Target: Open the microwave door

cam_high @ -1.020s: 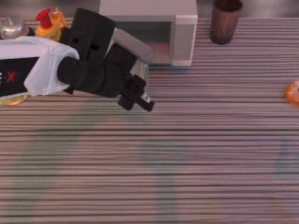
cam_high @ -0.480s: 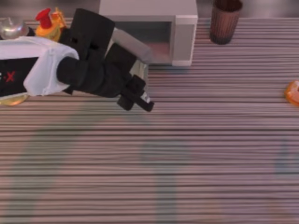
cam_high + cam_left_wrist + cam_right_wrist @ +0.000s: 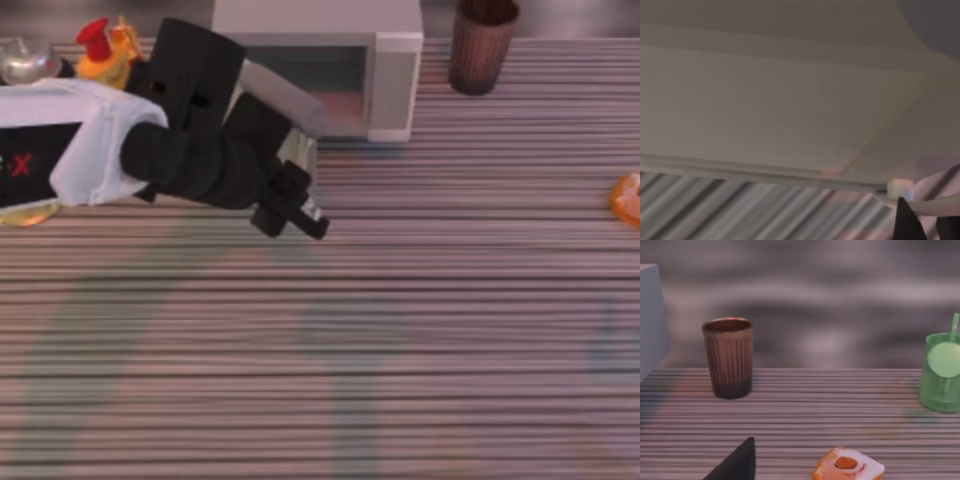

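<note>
Left end effector [image 3: 300, 215] sits at the free edge of the microwave door [image 3: 285, 95], which stands swung out from the microwave [image 3: 330, 20]; whether it grips the door, I cannot tell.

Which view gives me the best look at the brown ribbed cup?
The right wrist view: the brown ribbed cup stands whole and unobstructed on the table. The top view shows it cropped at the frame edge, right of the microwave. The left wrist view misses it.

brown ribbed cup [image 3: 483, 42] upright, back of counter [image 3: 450, 330] | orange-topped toast [image 3: 628, 198] at right edge | green cup with straw [image 3: 941, 371] upright | red-capped orange bottle [image 3: 103, 50] and silver bell [image 3: 26, 58] back left
</note>
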